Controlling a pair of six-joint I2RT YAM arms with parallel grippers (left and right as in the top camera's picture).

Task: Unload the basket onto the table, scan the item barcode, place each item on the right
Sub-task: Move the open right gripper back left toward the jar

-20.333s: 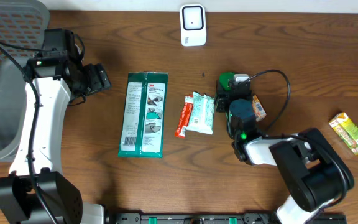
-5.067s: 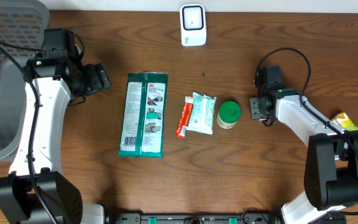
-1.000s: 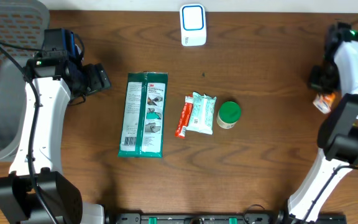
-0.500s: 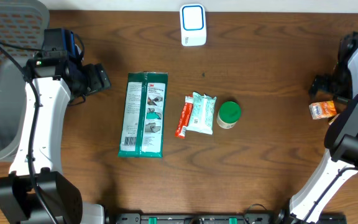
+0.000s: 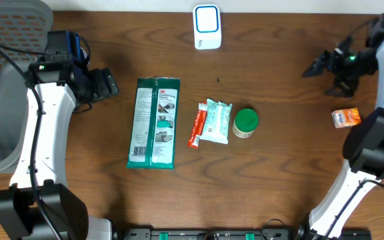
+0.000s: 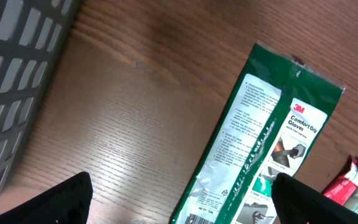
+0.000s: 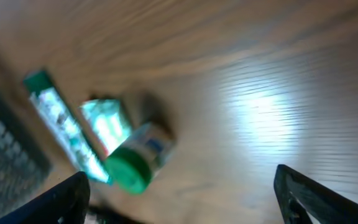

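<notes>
The white scanner (image 5: pixel 206 25) stands at the table's far edge with its face lit blue. A small orange item (image 5: pixel 346 117) lies alone on the wood at the right. My right gripper (image 5: pixel 316 80) hangs open above and left of it, pointing left and holding nothing. The blurred right wrist view shows the right gripper (image 7: pixel 179 202) over bare wood, with a green-capped bottle (image 7: pixel 132 167) ahead. My left gripper (image 5: pixel 113 87) is open and empty, left of the green glove pack (image 5: pixel 153 123). In the left wrist view the left gripper (image 6: pixel 182 205) frames the glove pack (image 6: pixel 263 155).
In a row mid-table lie a red sachet (image 5: pixel 195 127), a teal wipes pack (image 5: pixel 217 121) and the green-capped bottle (image 5: pixel 245 123). A grey mesh basket (image 5: pixel 5 87) stands at the left edge; in the left wrist view the basket (image 6: pixel 17 74) is close by.
The right gripper opened and let go of the orange item, which now lies on the table at the right. The arm then swung up and left. The left arm has not moved.
</notes>
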